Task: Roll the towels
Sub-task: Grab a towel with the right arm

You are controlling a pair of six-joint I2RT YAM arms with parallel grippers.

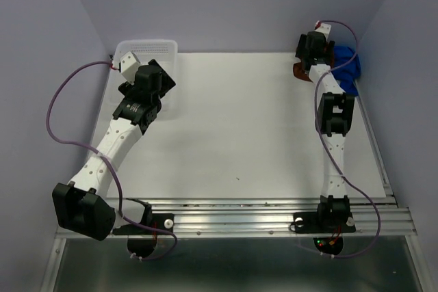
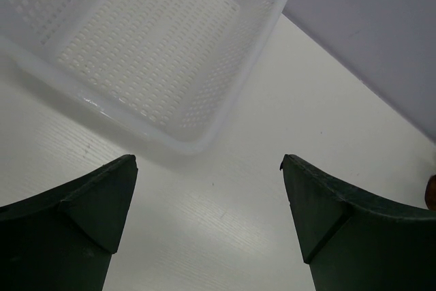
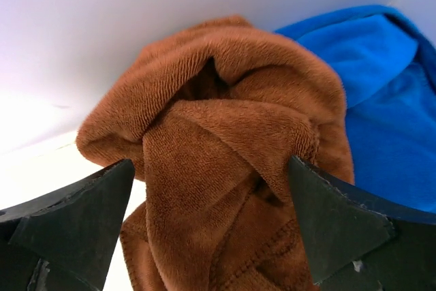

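Observation:
The rust-brown towel [image 3: 218,148] lies crumpled at the table's far right corner against the back wall, with the bright blue towel [image 3: 381,100] bunched just to its right. From above, a sliver of the brown towel [image 1: 298,71] and the blue towel [image 1: 348,66] show beside my right arm. My right gripper [image 3: 211,175] is open, its jaws standing either side of the brown towel's bunched fold. My left gripper [image 2: 208,165] is open and empty over bare table, just in front of the white basket [image 2: 204,134].
The white perforated basket [image 1: 164,49] stands empty at the far left corner. The back wall [image 3: 170,5] is right behind the towels and the right wall [image 1: 404,66] is close beside them. A metal rail [image 1: 274,213] runs along the near edge.

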